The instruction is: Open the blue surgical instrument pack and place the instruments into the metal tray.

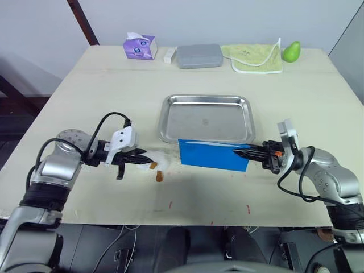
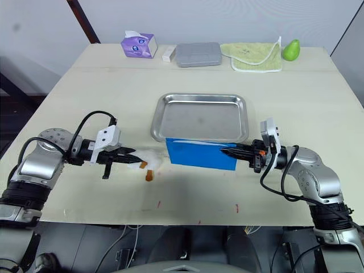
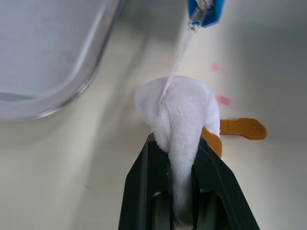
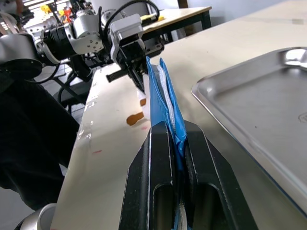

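Gripping blue pack [image 1: 213, 155] edge: right end effector [image 1: 238, 152]; left end effector [image 1: 149, 158] pinching white cloth [image 3: 180, 111]; tray [image 1: 206, 118] behind.

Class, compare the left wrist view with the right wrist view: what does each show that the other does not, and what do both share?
Left wrist alone: the left gripper shut on a white cloth tab, a cord running from it to the blue pack. Right wrist alone: the right gripper shut on the pack's edge, held upright, with the left arm beyond. Both: the pack, the metal tray, the table, an orange scrap.
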Action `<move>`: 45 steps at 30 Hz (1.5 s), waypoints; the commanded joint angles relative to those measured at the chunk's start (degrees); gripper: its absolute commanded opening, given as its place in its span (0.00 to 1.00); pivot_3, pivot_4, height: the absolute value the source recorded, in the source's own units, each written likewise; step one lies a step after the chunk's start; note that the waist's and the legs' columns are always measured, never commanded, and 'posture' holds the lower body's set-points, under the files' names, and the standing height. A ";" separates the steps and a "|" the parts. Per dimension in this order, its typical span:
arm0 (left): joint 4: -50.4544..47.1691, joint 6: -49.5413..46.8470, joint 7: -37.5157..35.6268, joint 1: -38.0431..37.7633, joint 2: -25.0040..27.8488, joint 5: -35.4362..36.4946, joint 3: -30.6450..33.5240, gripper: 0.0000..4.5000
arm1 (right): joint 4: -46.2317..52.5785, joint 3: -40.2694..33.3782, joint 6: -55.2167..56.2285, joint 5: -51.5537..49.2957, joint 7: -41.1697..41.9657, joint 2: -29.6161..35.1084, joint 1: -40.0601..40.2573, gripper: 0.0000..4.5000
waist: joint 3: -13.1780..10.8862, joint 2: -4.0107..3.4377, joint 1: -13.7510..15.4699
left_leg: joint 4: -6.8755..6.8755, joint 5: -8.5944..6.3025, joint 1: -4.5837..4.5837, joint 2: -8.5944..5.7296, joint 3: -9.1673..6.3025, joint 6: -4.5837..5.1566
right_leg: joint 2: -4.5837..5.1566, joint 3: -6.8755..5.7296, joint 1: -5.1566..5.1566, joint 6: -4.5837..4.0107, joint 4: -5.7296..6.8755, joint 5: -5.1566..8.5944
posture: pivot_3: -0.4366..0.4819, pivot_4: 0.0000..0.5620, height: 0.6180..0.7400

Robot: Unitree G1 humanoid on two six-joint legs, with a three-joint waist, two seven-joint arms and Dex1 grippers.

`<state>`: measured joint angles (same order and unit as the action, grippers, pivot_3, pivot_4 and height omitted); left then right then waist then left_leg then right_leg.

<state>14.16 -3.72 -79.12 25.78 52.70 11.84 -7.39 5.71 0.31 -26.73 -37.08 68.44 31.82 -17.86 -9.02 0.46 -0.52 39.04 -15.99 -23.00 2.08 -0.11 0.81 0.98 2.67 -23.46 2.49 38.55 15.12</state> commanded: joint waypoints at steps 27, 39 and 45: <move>-12.95 -30.82 7.18 -4.72 1.56 26.08 20.96 0.93 | 0.08 0.73 2.73 3.67 2.17 0.78 1.39 0.00 | -0.01 0.01 -0.12 | 0.02 0.00 0.00 0.05 -0.14 0.00 | 0.00 -0.06 0.00 0.01 0.05 0.00 | 0.48 0.27 1.00; -18.94 -28.05 6.30 -3.36 -5.52 21.43 8.42 0.64 | 1.94 2.22 4.78 4.92 5.71 3.51 4.34 0.00 | -0.01 0.02 -0.11 | 0.03 0.00 0.03 -0.01 -0.08 -0.01 | -0.01 0.02 0.00 0.00 0.08 0.00 | 0.48 0.27 1.00; -16.10 -24.65 3.73 -1.92 -5.89 19.86 7.59 0.64 | 3.34 1.14 3.15 2.53 6.20 4.34 4.51 0.00 | -0.01 0.02 -0.16 | 0.03 0.00 0.04 -0.01 -0.07 -0.01 | -0.01 0.03 0.00 0.00 0.07 0.00 | 0.48 0.27 1.00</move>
<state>-2.10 -29.78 -74.19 23.18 46.60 31.67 -0.46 6.55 2.30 -23.37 -32.93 73.84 35.54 -13.43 -9.03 0.47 -0.68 39.07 -15.99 -22.96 2.07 -0.17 0.80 0.97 2.70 -23.46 2.49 38.62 15.12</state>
